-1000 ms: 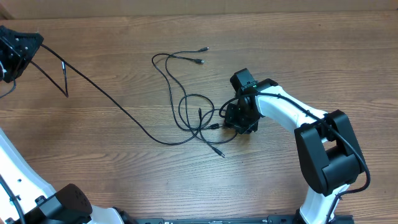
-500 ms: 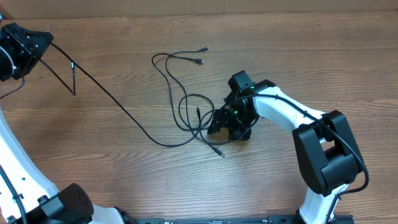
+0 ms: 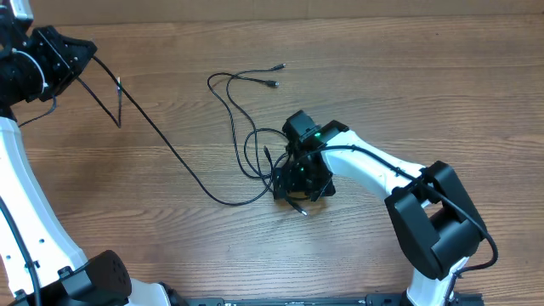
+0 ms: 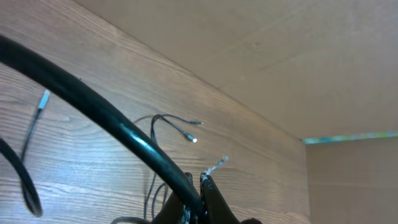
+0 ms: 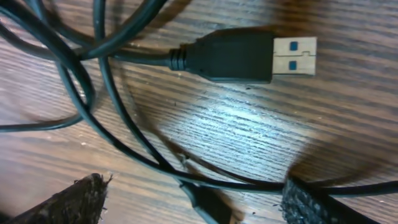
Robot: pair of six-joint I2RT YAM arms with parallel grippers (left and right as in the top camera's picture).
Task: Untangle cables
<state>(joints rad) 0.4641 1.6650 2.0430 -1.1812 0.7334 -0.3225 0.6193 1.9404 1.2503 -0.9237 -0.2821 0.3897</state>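
Thin black cables (image 3: 255, 153) lie looped and crossed on the wooden table (image 3: 408, 76). Two small plug ends (image 3: 276, 75) reach toward the back. My left gripper (image 3: 87, 53) is raised at the far left, shut on one long cable (image 3: 161, 140) that slants down to the tangle. In the left wrist view that cable (image 4: 112, 121) runs into the shut fingertips (image 4: 202, 182). My right gripper (image 3: 297, 183) stands open, low over the tangle's right side. Its fingers (image 5: 74, 199) straddle crossing strands and a small plug (image 5: 208, 205), just below a USB plug (image 5: 249, 56).
A slack loop of the held cable (image 3: 115, 102) hangs below the left gripper, ending in a small connector (image 4: 42, 99). A plain wall (image 4: 249, 50) rises behind the table's far edge. My right arm's white link (image 3: 374, 170) stretches across the table's right half.
My right gripper has opened wide and shifted left and toward me over the tangle. My left gripper has carried its cable to the right, staying shut.
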